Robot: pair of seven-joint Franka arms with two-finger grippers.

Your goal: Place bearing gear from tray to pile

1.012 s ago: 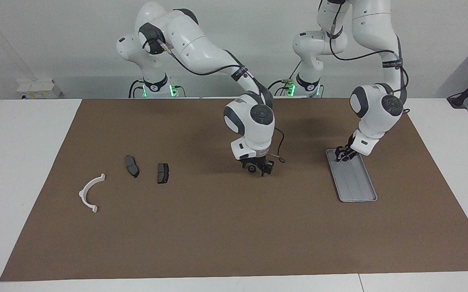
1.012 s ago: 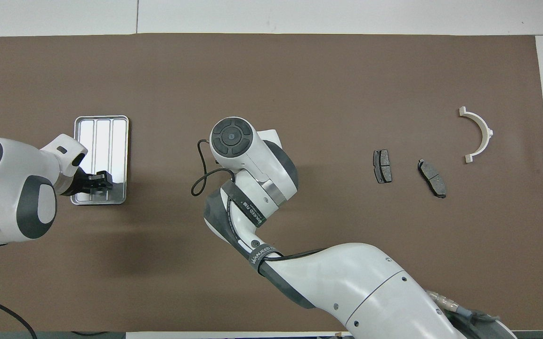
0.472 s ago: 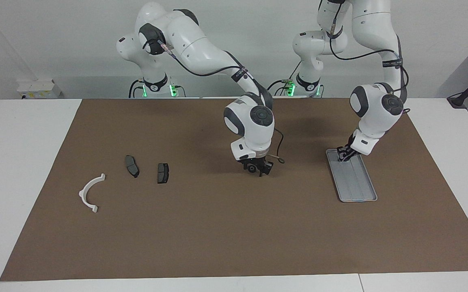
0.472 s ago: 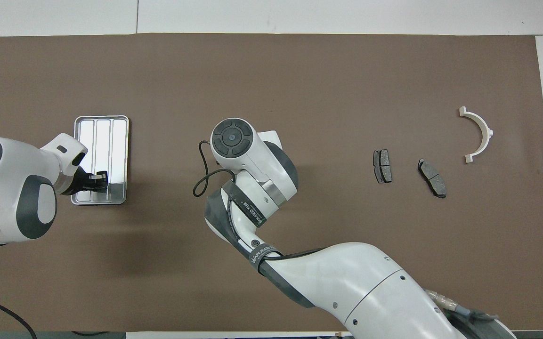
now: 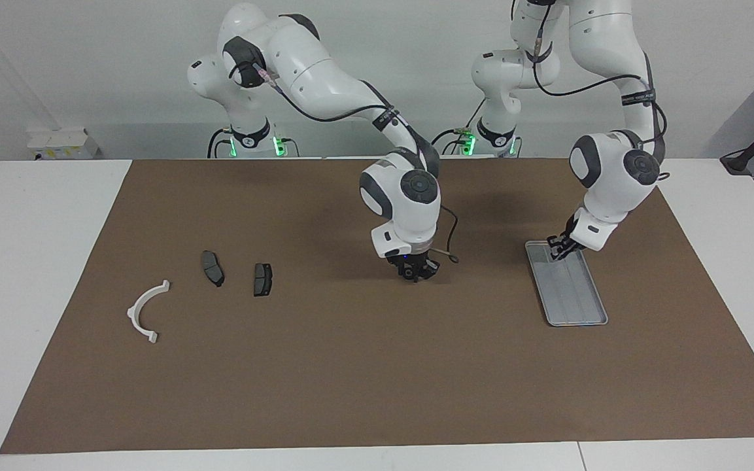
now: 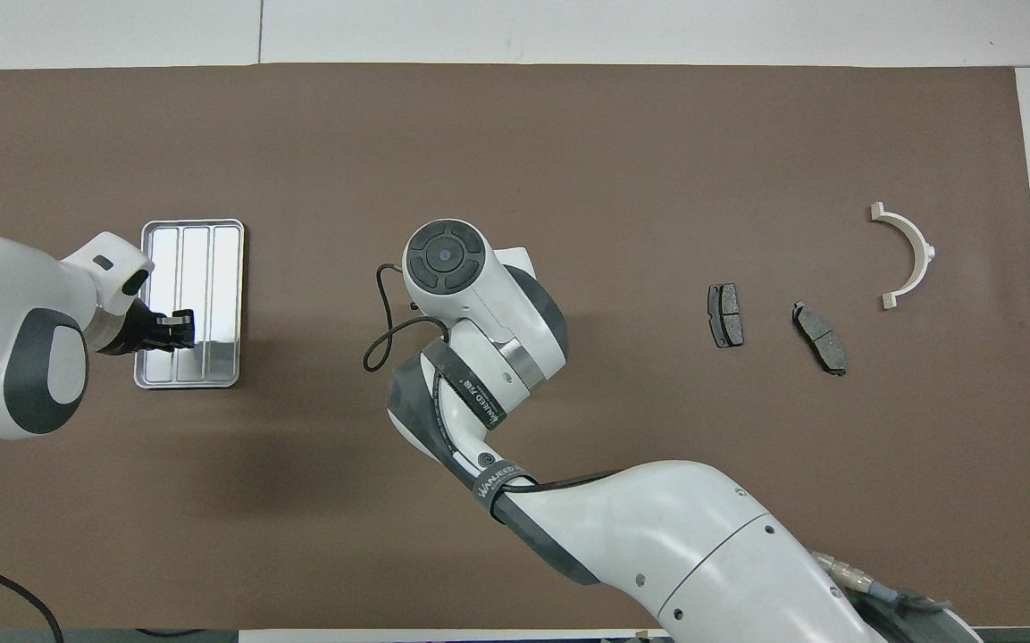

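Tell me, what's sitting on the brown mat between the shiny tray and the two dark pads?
Only the right gripper, low over the brown mat midway between tray and pads; the facing view shows it best.

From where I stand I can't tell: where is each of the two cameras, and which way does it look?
Facing view: high across the table, looking at the robots; both arms show whole, the left pincer over the tray, the right pincer low over the brown mat.
Overhead view: high above the robots' end, looking steeply down; the right arm enters from below, the left arm from the left edge, the left pincer visible, the right one hidden under its wrist.
Both share the tray, brake pads and white bracket, turned half around.
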